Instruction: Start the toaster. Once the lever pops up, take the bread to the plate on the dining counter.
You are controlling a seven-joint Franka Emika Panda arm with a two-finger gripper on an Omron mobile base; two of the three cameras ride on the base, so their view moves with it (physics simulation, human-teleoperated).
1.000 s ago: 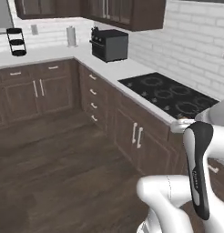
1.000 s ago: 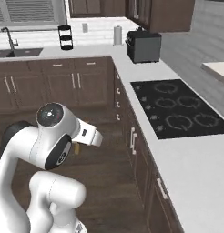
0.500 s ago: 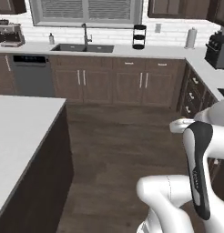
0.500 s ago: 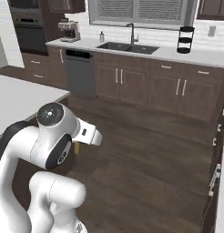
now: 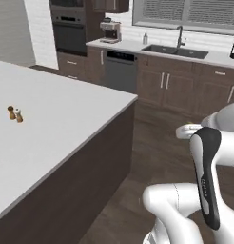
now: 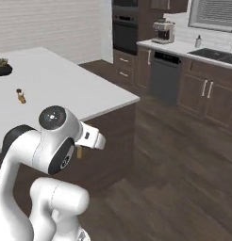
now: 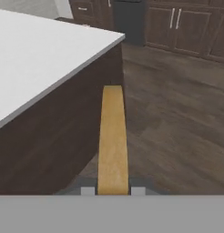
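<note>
The fingers (image 7: 112,191) grip the bread (image 7: 113,136) edge-on at lower centre; the white dining counter (image 7: 36,59) fills the upper left. No writing is readable.

The bread (image 7: 113,136) pinched in my gripper (image 7: 113,191) looks dry and matt, an even golden-brown crust edge. The dining counter (image 5: 57,124) has a smooth white top with a soft sheen over dark wood-grain sides. The floor (image 7: 177,118) is dark wooden planking, faintly satin.
</note>
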